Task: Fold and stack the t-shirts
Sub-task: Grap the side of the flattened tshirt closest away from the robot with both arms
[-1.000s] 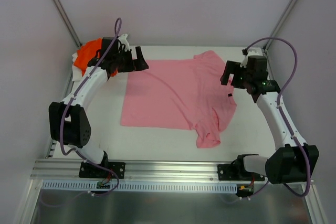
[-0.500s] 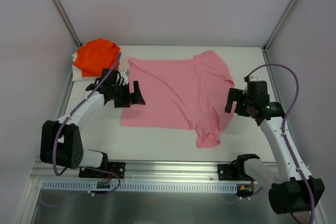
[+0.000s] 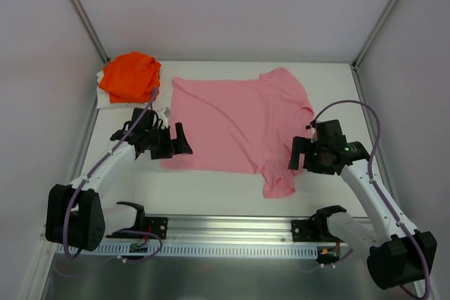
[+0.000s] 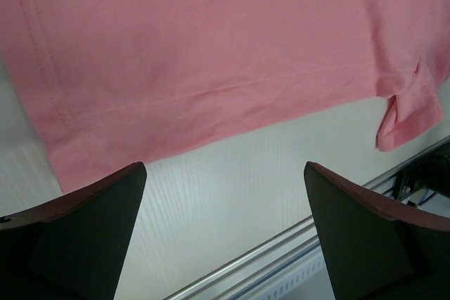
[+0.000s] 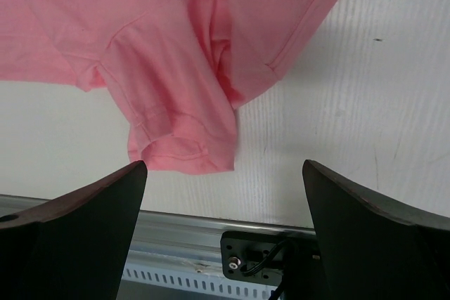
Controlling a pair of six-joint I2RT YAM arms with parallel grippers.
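Observation:
The light pink t-shirt (image 3: pixel 235 121) lies spread flat in the middle of the table, hem to the left, sleeves to the right. It also shows in the left wrist view (image 4: pixel 211 47) and the right wrist view (image 5: pixel 176 54). The bright orange t-shirt (image 3: pixel 129 75) lies folded at the back left corner. My left gripper (image 3: pixel 184 142) is open and empty just above the pink shirt's near left hem corner. My right gripper (image 3: pixel 298 158) is open and empty beside the pink shirt's near sleeve (image 5: pixel 184 131).
A white cloth (image 3: pixel 105 98) lies under the orange shirt. The metal rail (image 3: pixel 225 228) with the arm bases runs along the table's near edge. Walls and frame posts close the back and sides.
Both arms have drawn back from the far edge of the shirt toward the near side. The left gripper has come to the hem corner, the right to the near sleeve. The shirts have not moved.

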